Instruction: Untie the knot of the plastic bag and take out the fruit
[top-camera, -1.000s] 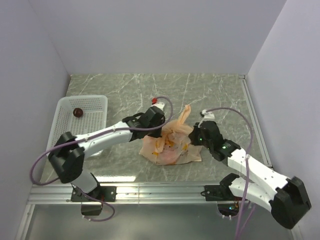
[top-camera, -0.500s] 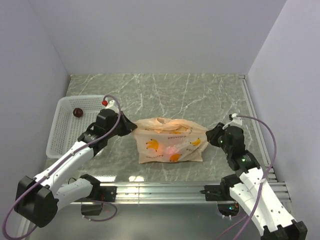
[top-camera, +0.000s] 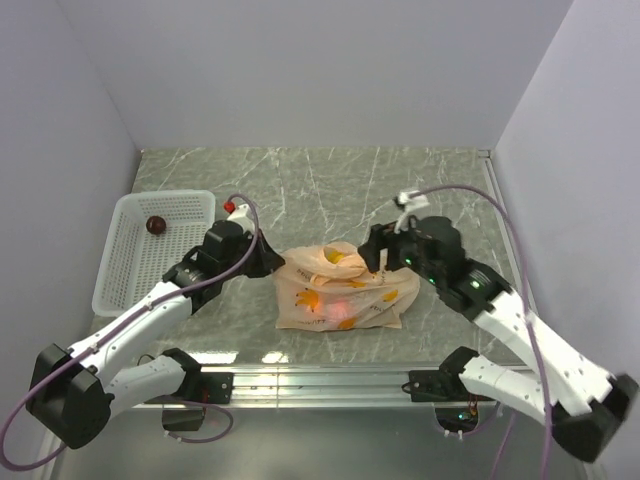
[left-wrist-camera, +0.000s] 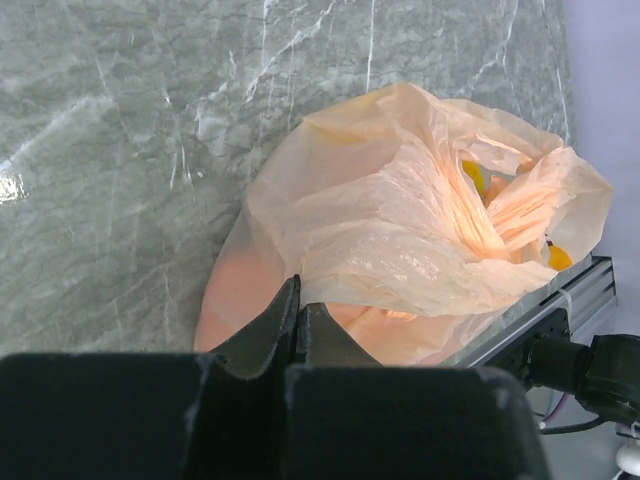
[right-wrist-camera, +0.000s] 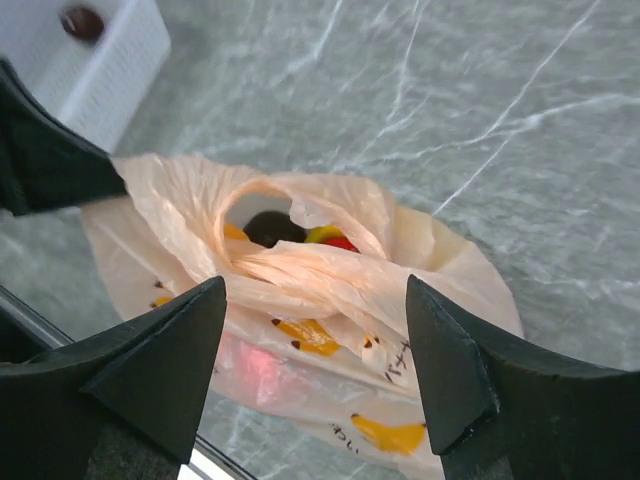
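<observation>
The pale peach plastic bag (top-camera: 345, 298) lies slack in the middle of the table. My left gripper (top-camera: 270, 262) is shut on its left edge, the fingertips (left-wrist-camera: 297, 300) pinching thin film of the plastic bag (left-wrist-camera: 400, 220). My right gripper (right-wrist-camera: 315, 290) hangs open just above the plastic bag (right-wrist-camera: 330, 290), touching nothing. The knot is out of view; a twisted handle strand (right-wrist-camera: 300, 268) crosses the gaping mouth. Inside I see fruit: a dark round one (right-wrist-camera: 272, 228), something yellow (right-wrist-camera: 322, 234) and something red (right-wrist-camera: 343, 243).
A white basket (top-camera: 130, 270) stands at the left and holds one dark maroon fruit (top-camera: 156, 225); the same basket (right-wrist-camera: 120, 50) shows at the right wrist view's top left. The table's metal front rail (top-camera: 320, 378) runs just in front of the bag.
Half a second ago both arms held the bag stretched wide. Now the right gripper has let go, opened and swung back over the bag; the left moved inward and the bag went slack.
</observation>
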